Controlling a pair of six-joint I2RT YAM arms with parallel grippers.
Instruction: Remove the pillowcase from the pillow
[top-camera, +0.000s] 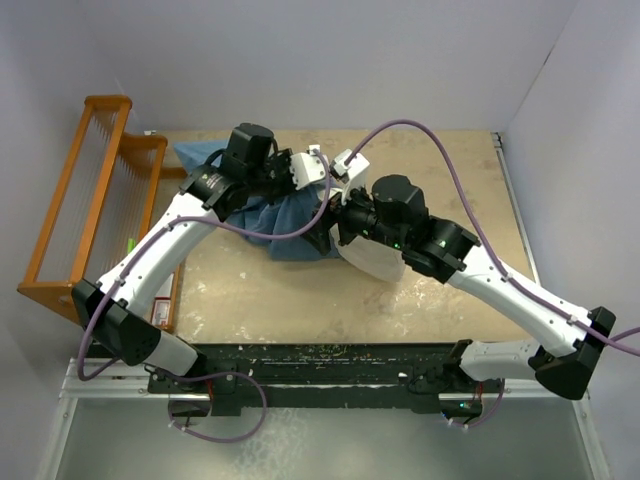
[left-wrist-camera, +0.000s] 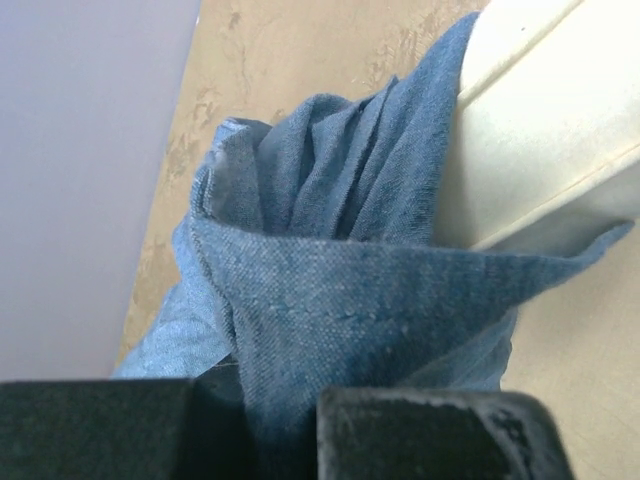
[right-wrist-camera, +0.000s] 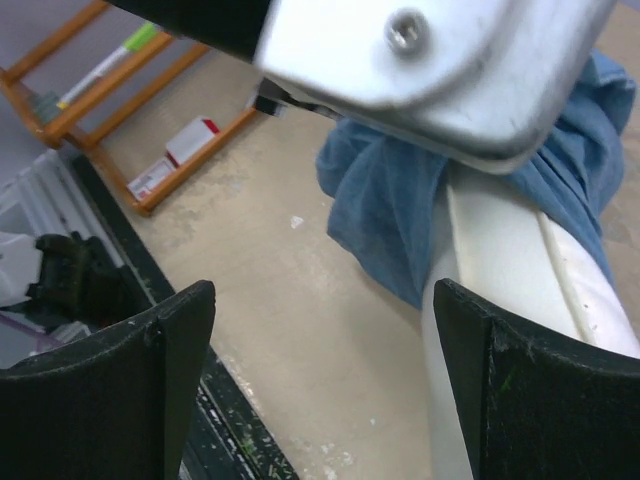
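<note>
The left claw (left-wrist-camera: 280, 425) is pinching the blue pillowcase (left-wrist-camera: 380, 310) tight between its two fingers. The cloth is bunching up right in front of it. The cream pillow (left-wrist-camera: 545, 120) is poking out of the cloth, farther ahead and to one side. The right claw (right-wrist-camera: 325, 400) is standing wide open, holding nothing. The pillow is lying just beside one of its fingers.
</note>
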